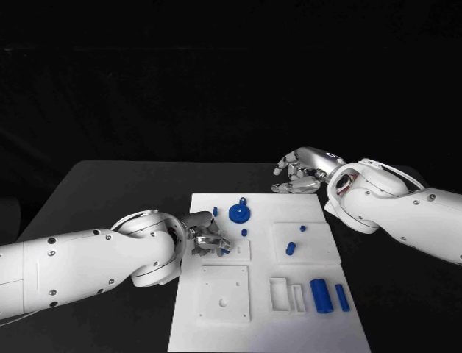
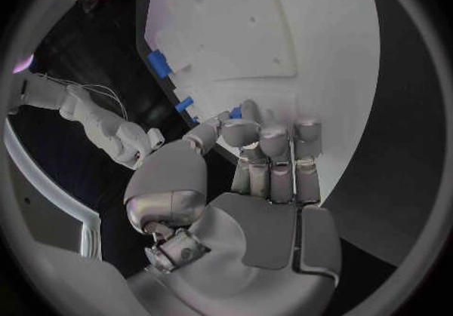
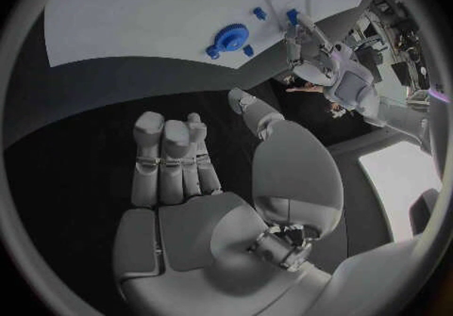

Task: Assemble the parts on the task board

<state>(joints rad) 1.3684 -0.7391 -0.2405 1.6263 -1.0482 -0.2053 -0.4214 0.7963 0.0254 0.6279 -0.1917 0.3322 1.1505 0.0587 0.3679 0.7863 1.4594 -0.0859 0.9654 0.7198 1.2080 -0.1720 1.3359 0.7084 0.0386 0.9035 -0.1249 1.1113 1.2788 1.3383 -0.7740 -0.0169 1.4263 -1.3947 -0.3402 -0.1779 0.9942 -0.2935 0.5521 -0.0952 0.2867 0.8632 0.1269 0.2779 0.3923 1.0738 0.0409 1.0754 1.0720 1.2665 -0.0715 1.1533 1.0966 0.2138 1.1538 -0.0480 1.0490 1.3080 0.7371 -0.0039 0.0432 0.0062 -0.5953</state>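
The white task board (image 1: 274, 331) lies in the middle of the table. My left hand (image 1: 210, 239) reaches over its small oblong plate (image 1: 237, 254) on the left and pinches a small blue part (image 1: 224, 251) between thumb and a fingertip; the left wrist view shows that part (image 2: 234, 113) at the fingertips (image 2: 248, 110). A blue gear (image 1: 240, 213) stands at the board's far side and also appears in the right wrist view (image 3: 226, 35). My right hand (image 1: 303, 170) hovers beyond the board's far edge, holding nothing, fingers loosely bent (image 3: 170, 158).
Small blue pegs (image 1: 290, 248) stand on the board's right half. Two blue cylinders (image 1: 320, 294) lie side by side at its near right, beside a slotted white block (image 1: 286, 294). A square plate (image 1: 225, 293) sits nearer me. Black table (image 1: 115, 191) surrounds the board.
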